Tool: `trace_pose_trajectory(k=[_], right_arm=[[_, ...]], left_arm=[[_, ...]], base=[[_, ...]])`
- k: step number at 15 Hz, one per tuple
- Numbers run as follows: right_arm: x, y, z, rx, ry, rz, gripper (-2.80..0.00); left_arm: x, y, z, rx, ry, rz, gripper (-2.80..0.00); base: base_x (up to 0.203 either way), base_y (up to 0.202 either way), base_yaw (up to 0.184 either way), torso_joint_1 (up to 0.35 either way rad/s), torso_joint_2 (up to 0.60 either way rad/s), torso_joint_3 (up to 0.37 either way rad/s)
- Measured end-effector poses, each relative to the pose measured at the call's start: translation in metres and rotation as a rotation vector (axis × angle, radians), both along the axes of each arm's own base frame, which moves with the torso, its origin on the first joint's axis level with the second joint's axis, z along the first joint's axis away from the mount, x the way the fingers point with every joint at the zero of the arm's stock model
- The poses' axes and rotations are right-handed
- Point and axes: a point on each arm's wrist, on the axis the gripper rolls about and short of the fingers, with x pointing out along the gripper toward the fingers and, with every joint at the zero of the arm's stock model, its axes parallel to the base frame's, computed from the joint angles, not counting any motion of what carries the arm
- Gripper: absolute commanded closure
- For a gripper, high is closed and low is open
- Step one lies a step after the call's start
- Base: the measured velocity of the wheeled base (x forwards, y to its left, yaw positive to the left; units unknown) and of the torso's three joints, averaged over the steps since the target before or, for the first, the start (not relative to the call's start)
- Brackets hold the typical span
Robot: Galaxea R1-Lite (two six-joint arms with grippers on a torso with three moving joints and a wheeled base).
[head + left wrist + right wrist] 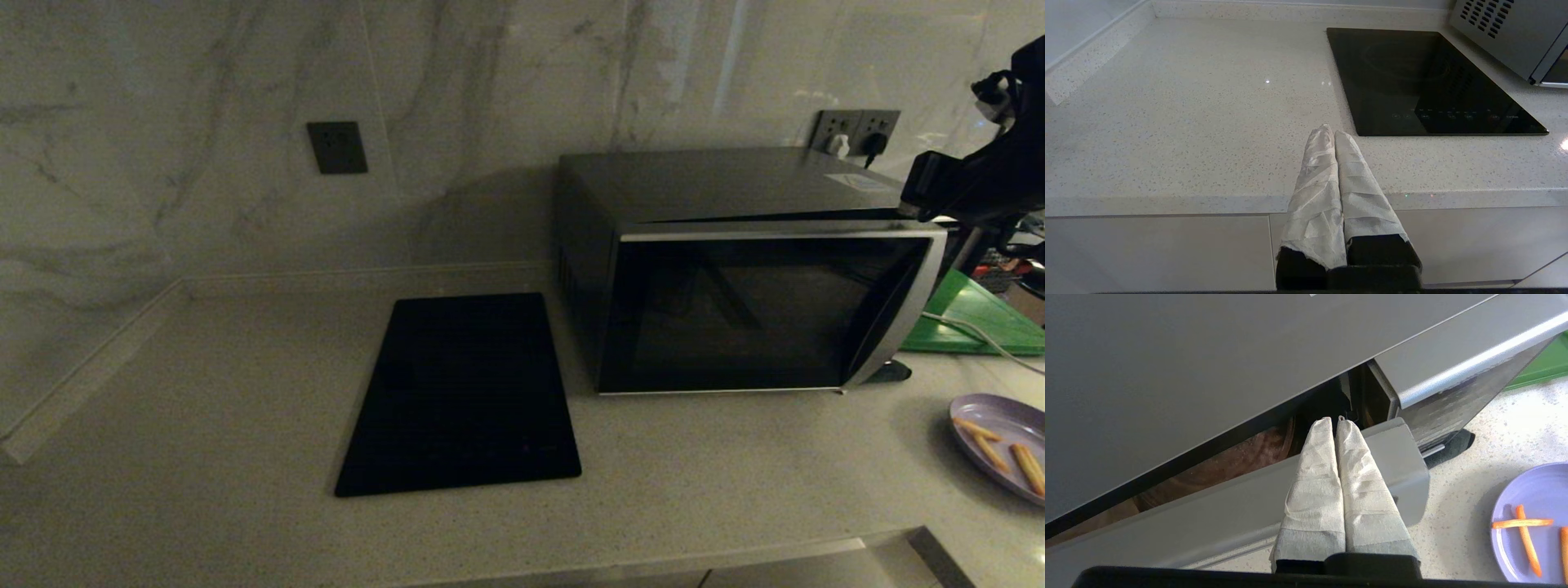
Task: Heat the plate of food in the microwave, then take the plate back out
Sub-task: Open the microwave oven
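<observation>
Right gripper (1334,421) jaws clenched behind ajar microwave (735,269) door edge, left gripper (1331,132) clenched

Right tool (1336,421) closed, raised; left tool (1330,132) closed, low

Counter (204,392): microwave (735,310), black slab (461,392), green board (976,314), plate w/ food (1000,445).

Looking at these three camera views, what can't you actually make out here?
- Black-and-silver microwave: its inside is hidden by the dark glass door in the head view; the right wrist view shows only a narrow gap.
- Keypad panel: covered by the swung-out door.
- Light-purple plate of orange food sticks: cut off by the frame edge in the head and right wrist views.
- Right gripper: largely cut off in the head view.
- Left gripper: outside the head view.
</observation>
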Motion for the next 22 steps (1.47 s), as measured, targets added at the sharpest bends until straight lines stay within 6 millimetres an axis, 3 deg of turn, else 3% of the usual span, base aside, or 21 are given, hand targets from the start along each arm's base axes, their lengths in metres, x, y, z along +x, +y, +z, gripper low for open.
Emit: trace_pose_trajectory(k=[6,10,13,18,22], right_arm=[[0.006,-0.004,-0.009,0.006,0.026,-0.008,0.0],[-0.01,-0.003,-0.006,0.024,0.101,-0.009,0.0],[-0.034,0.002,0.002,0.053,0.16,0.023,0.0],[-0.099,0.019,0.014,0.179,0.31,0.184,0.0],[-0.146,0.029,0.032,0.18,0.291,0.26,0.0]], left_arm=[[0.0,0.0,0.0,0.0,0.0,0.0,0.0],[0.0,0.0,0.0,0.0,0.0,0.0,0.0],[0.0,0.0,0.0,0.0,0.0,0.0,0.0],[0.0,0.0,0.0,0.0,0.0,0.0,0.0],[0.0,0.0,0.0,0.0,0.0,0.0,0.0]], base=[[0.0,0.0,0.0,0.0,0.0,0.0],[0.0,0.0,0.0,0.0,0.0,0.0],[0.0,0.0,0.0,0.0,0.0,0.0],[0.0,0.0,0.0,0.0,0.0,0.0],[0.0,0.0,0.0,0.0,0.0,0.0]])
